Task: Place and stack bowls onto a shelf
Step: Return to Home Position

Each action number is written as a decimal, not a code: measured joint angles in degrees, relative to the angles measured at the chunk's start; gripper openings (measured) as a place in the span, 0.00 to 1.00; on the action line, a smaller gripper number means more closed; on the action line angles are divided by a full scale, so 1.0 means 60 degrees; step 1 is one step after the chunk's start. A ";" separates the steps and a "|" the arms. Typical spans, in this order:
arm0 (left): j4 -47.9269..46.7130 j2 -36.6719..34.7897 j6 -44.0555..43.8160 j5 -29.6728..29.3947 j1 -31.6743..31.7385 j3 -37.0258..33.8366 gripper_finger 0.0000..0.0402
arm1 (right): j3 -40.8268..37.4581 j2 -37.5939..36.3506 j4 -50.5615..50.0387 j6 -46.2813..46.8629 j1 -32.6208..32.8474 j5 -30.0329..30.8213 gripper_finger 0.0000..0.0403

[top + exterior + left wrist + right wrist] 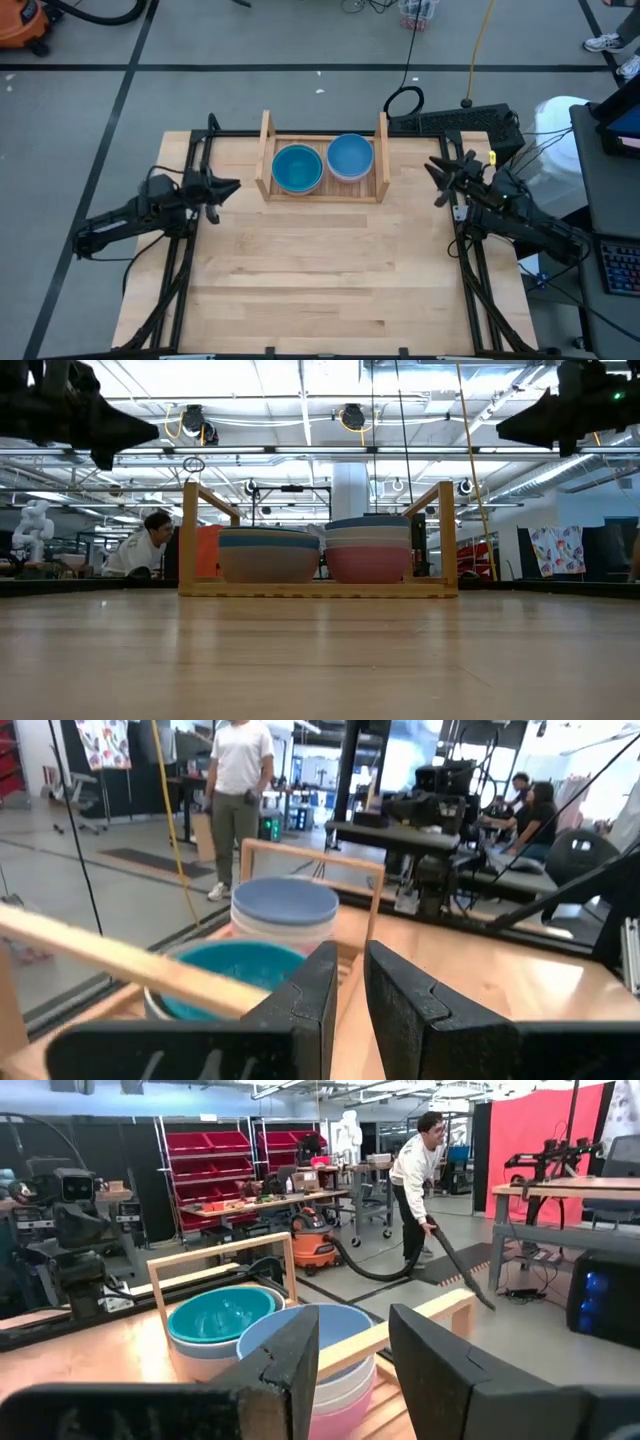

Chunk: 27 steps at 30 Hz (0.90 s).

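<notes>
The shelf [266, 152] sits at the far edge of the wooden table [320, 290], midway between the arms. Inside it are two stacks of bowls, side by side. The left stack [268, 554] has a grey-beige bowl at the bottom and a teal bowl [296, 168] on top. The right stack [367, 550] runs from pink through white to a light blue bowl [349, 157].

Seen from table height, the shelf's front rail runs just below the bottoms of both stacks.

The left gripper [232, 186] hovers off the shelf's left end, its fingers a slit apart and empty. The right gripper [432, 178] hangs off the right end, its fingers wider apart and also empty.

A black vented box [455, 122] lies at the back right corner. Out on the floor, a person [420, 1165] is working an orange shop vacuum [315, 1240] in front of red bin racks [215, 1160].
</notes>
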 joint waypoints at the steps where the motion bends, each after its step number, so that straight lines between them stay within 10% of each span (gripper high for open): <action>1: 0.0002 0.0000 -0.0019 0.0000 0.0000 -0.0099 0.14 | -0.0148 0.0000 0.0163 0.0006 0.0000 0.0000 0.29; 27: 0.0351 0.0011 0.0947 -0.0080 0.0000 -0.1264 0.14 | -0.2152 0.0000 0.1558 0.0252 0.0000 -0.0019 0.29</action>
